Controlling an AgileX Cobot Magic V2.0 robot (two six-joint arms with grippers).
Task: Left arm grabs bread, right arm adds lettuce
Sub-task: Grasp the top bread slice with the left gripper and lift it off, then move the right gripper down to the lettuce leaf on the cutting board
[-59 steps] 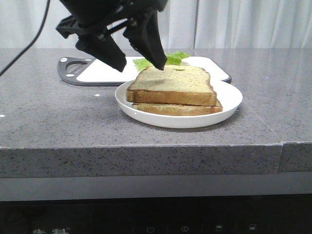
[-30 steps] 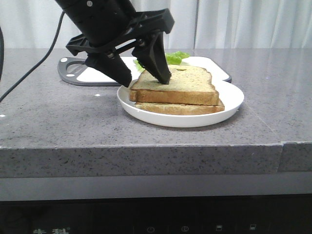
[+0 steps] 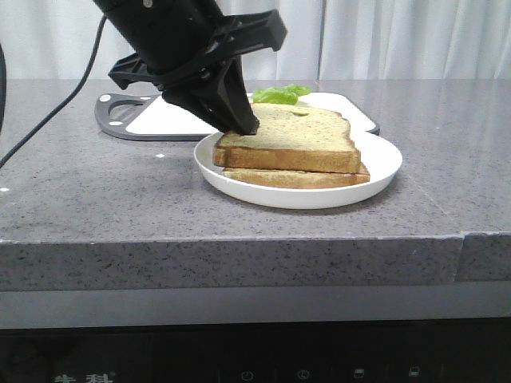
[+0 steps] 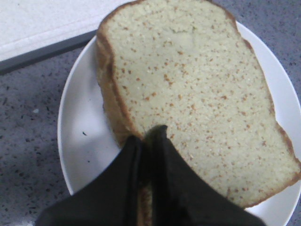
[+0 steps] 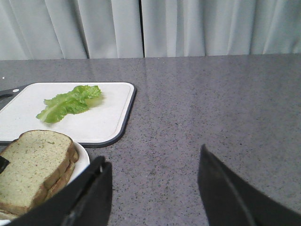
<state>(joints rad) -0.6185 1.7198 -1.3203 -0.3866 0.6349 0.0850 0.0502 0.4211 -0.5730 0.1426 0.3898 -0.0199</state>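
The left arm's black pointed tool (image 4: 146, 136) pinches a corner of the thick tan bread slice (image 3: 297, 137), not yet lifted off the thinner slice (image 3: 295, 177). The ruffled green lettuce leaf (image 5: 70, 102) lies untouched behind the bread; the right tool (image 5: 153, 186) is spread.

Tan bread (image 3: 295, 137) — bright-green lettuce (image 5: 69, 102)

The bread (image 3: 291, 140) covers most of the lower slice (image 3: 295, 176); the left gripper (image 3: 243, 126) hides its far left corner and part of the lettuce (image 3: 277, 94).

bread (image 3: 297, 137) atop thinner slice (image 3: 295, 177) on plate (image 3: 383, 163), lettuce (image 5: 70, 102) on cutting board (image 5: 101, 123) behind
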